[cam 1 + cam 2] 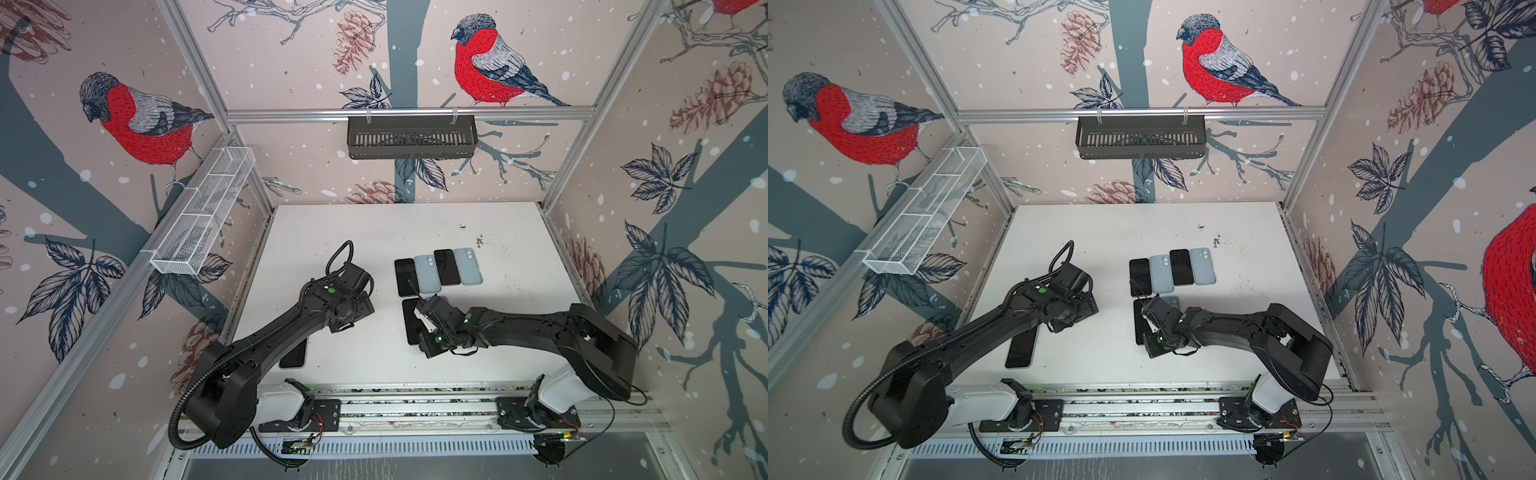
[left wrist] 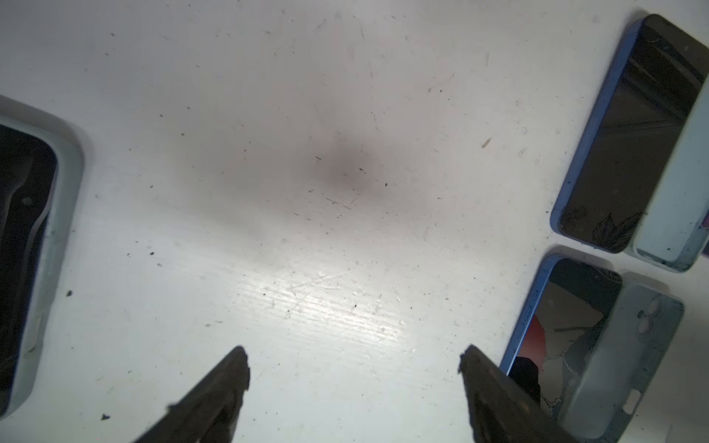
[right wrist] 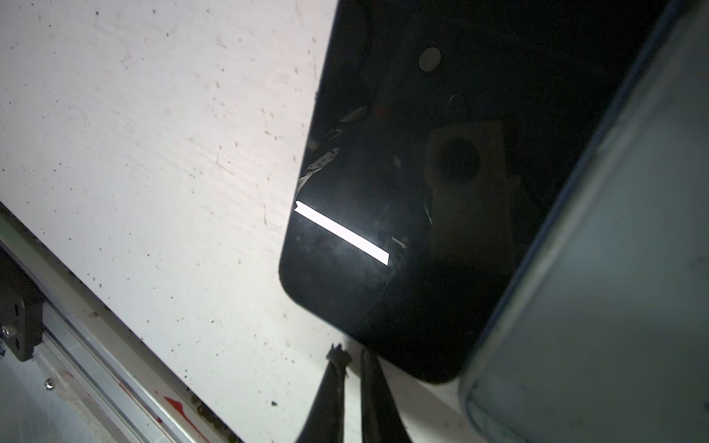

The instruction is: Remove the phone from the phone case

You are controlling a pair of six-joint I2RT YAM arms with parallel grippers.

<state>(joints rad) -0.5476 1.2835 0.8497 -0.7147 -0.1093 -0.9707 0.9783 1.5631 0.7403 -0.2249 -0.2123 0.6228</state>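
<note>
You're nearly done: right jaws are sitting clenched, empty, beside a bare phone [image 3: 422, 191] and its case [image 3: 614, 307], two freed pairs [image 1: 428, 274] lying beyond; left jaws are hanging released near the last cased phone [image 2: 23, 249]

I see the black phone [image 3: 422, 191] out of its cover, flat and glossy screen up, just past the tips of my right pincer [image 3: 352, 351]. The empty pale grey-blue case [image 3: 614, 268] sits against its long side. A cased phone [image 2: 23, 249] lies flat, off to one side of my left pincer [image 2: 353, 352].
</note>
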